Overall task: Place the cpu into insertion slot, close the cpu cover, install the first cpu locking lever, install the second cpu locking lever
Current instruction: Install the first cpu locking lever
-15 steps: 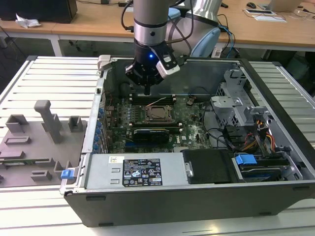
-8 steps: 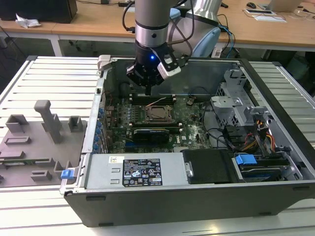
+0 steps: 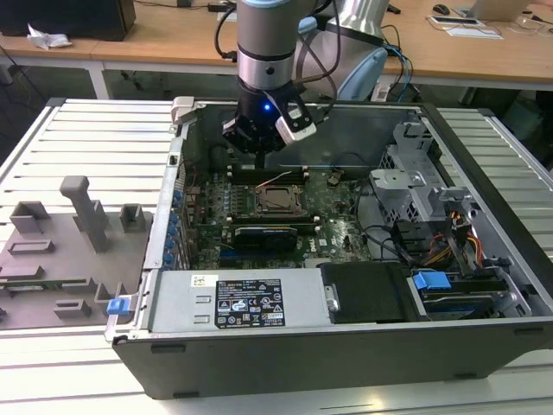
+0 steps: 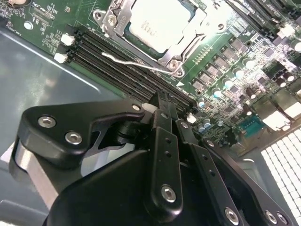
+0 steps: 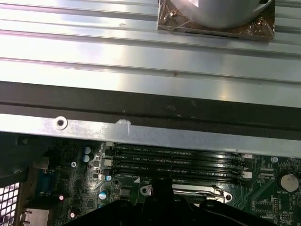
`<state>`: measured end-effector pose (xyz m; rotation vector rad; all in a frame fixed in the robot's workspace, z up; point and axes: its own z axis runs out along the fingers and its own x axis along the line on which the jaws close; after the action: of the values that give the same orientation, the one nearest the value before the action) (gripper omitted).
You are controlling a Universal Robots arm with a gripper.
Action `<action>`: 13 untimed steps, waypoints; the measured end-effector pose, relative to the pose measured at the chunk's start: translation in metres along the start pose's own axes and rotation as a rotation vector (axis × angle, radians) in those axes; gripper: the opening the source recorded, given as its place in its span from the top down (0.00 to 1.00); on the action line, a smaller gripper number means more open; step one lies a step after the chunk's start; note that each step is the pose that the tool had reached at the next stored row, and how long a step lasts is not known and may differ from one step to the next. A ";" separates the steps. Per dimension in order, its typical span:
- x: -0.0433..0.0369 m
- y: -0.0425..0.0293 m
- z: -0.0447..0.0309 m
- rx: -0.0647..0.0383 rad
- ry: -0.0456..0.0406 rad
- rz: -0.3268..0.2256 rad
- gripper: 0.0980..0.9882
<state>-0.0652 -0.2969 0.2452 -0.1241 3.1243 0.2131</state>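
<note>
Ribbed metal tabletop (image 3: 95, 130) carries your open computer case (image 3: 346, 337), and a grey fixture block (image 3: 69, 251) sits at the exterior view's left. Nearest you in the second wrist view, your gripper (image 4: 164, 110) has its black fingers (image 4: 162, 141) pressed together, pinching nothing, tips hovering just above the long memory slots (image 4: 117, 61). Past them, top centre of that frame, the cpu (image 4: 160, 23) lies seated in the insertion slot (image 4: 181, 52), the cpu cover (image 4: 115, 21) down around it, a thin wire lever (image 4: 131, 63) running along the near edge. In the exterior view the gripper (image 3: 259, 147) hangs over the motherboard (image 3: 337, 225), behind the socket. Wooden desks (image 3: 155, 35) cross the top.
</note>
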 end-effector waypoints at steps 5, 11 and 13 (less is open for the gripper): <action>-0.0003 -0.0005 0.0034 -0.005 -0.0013 0.000 0.99; -0.0059 -0.0020 0.0105 -0.014 -0.0014 -0.007 0.99; -0.0072 -0.0023 0.0122 -0.014 -0.0002 -0.019 0.99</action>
<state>-0.0578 -0.2970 0.2328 -0.1533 3.1205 0.2348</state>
